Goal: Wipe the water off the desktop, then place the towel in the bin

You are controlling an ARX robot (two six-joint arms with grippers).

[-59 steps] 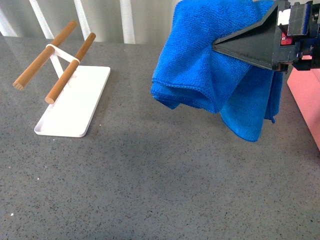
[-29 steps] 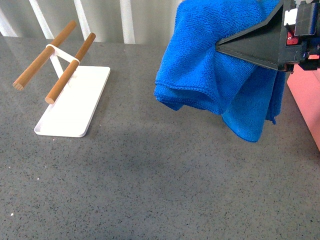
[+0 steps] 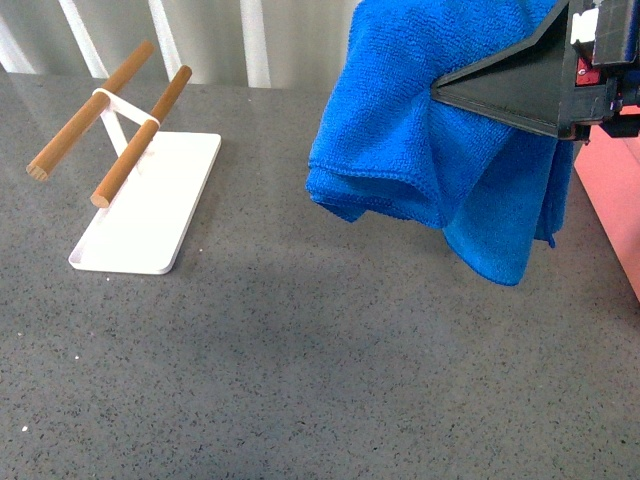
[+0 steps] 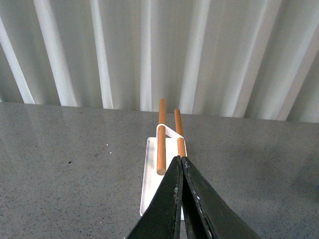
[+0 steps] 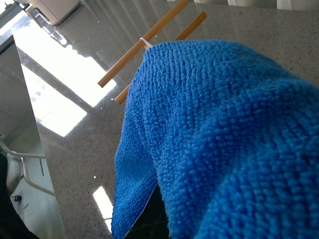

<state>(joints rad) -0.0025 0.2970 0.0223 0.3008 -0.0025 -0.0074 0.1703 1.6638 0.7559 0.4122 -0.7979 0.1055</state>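
Note:
The bright blue towel (image 3: 420, 130) hangs in folds above the speckled grey desktop (image 3: 300, 350), held up at the upper right of the front view. My right gripper (image 3: 445, 92) is shut on the towel, its black finger lying across the cloth. In the right wrist view the towel (image 5: 224, 139) fills most of the picture and hides the jaws. The salmon-pink bin (image 3: 615, 195) shows partly at the right edge, just right of the towel. My left gripper (image 4: 181, 162) is shut and empty, its tips above the desktop (image 4: 65, 174), pointing at the white tray.
A flat white tray (image 3: 150, 205) with two wooden bars (image 3: 140, 135) on a white holder stands at the back left; it also shows in the left wrist view (image 4: 148, 174). White vertical slats run behind the desk's far edge.
The towel and my right gripper have shifted slightly right over the second. The tray has not moved.

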